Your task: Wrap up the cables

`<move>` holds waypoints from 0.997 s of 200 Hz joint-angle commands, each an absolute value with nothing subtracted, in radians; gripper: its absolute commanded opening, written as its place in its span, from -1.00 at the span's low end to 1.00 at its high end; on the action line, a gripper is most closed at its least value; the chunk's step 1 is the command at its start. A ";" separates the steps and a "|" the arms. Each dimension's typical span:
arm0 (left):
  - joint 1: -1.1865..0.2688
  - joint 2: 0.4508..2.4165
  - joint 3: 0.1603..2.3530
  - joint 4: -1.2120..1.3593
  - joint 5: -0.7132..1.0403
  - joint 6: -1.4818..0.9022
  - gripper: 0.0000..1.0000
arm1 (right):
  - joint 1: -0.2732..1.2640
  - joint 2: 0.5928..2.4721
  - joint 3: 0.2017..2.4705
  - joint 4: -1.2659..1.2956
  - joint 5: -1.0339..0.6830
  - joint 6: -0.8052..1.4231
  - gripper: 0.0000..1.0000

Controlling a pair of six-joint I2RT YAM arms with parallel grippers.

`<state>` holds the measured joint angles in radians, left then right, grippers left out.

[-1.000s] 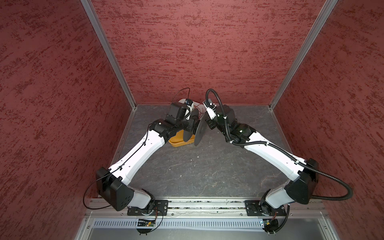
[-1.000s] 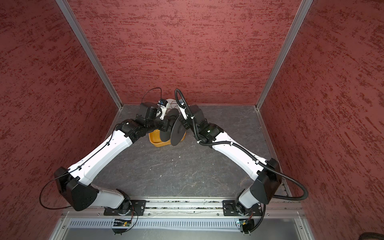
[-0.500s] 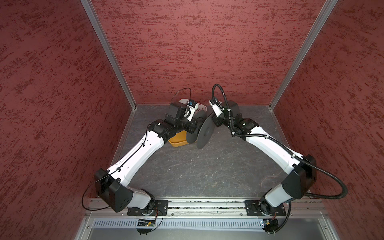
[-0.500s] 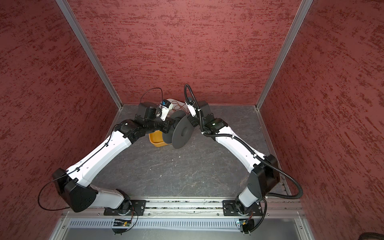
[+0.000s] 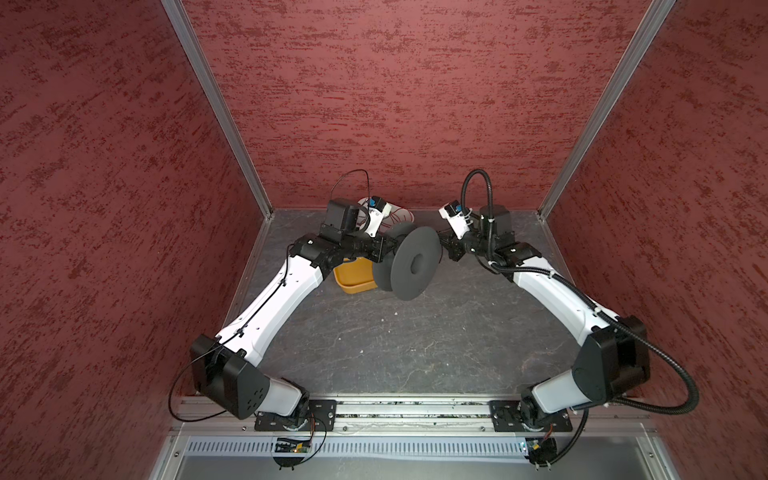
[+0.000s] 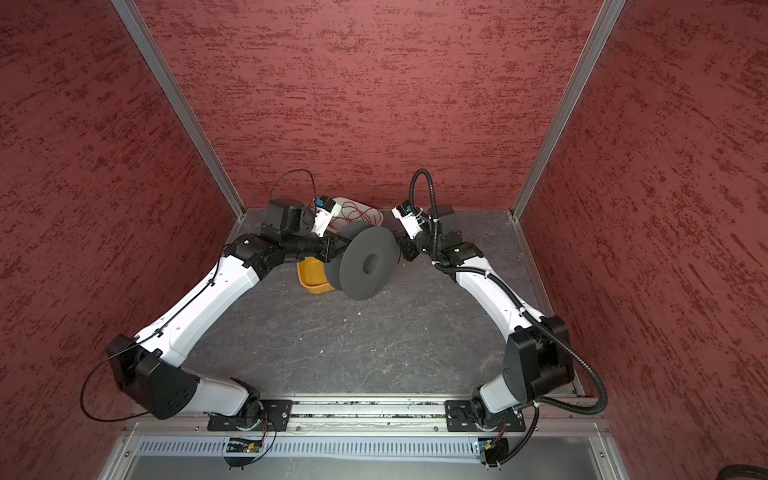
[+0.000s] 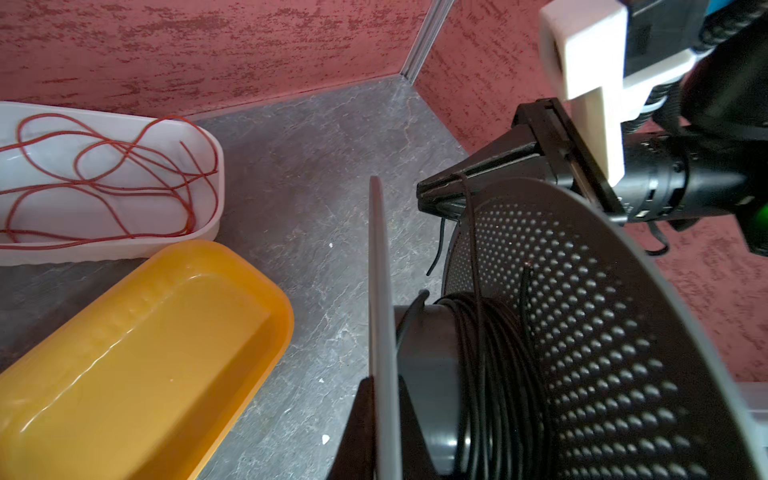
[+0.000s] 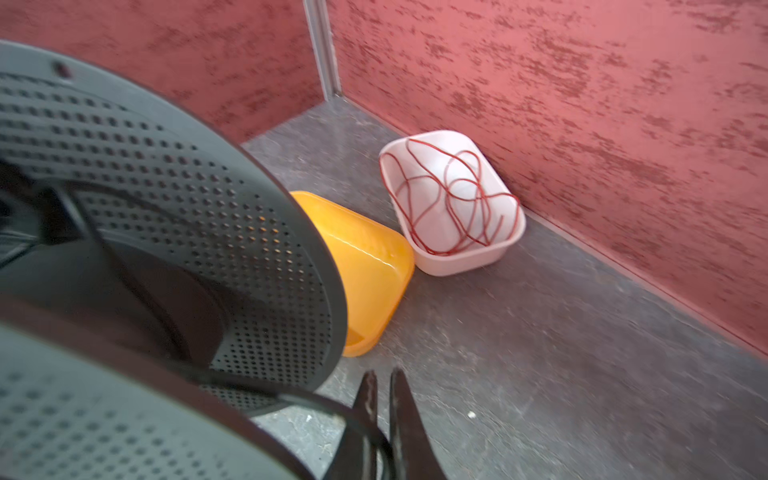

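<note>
The left jaws are clamping the thin edge of one flange of the spool, a finger on each face, and seem to be holding it clear of the surface with its axle lying roughly level, pointing from one arm towards the other. The right jaws are pressing together on the cable, pinching it just outside the rim of the perforated flange. From that pinch a taut strand is running straight in between the two flanges to the hub, where the rest of the cable is sitting in close turns; a short loose tail is hanging from the far side of the pinch. So the free strand is lying radially, across the axle, and the right arm is the nearer one to it. The coming lap is probably depending on carrying that strand round the hub without leaving the gap between the flanges.

The cable is string-thin, smooth, black and limp. The spool is matt dark grey plastic, dotted with small holes, round and wide. Beside it a glossy, rounded yellow tray is sitting empty, and a white tray is holding loose red cord
</note>
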<state>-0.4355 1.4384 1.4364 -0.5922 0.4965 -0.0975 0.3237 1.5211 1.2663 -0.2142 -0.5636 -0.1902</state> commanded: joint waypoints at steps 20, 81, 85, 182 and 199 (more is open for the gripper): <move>-0.368 1.436 1.441 -0.433 0.751 -0.202 -1.00 | 0.254 1.574 1.274 -0.107 -0.867 -0.040 -0.83; -0.309 1.457 1.402 -0.271 0.830 -0.375 -1.00 | 0.226 1.644 1.225 0.124 -1.058 0.289 -0.82; -0.305 1.461 1.398 -0.255 0.837 -0.393 -1.00 | 0.227 1.643 1.214 0.151 -1.057 0.314 -0.82; -0.260 1.589 1.422 -0.032 0.986 -0.685 -1.00 | 0.229 1.520 1.047 0.336 -0.826 0.584 -0.77; -0.259 1.598 1.426 -0.026 0.995 -0.695 -1.00 | 0.228 1.538 1.065 0.313 -0.824 0.592 -0.78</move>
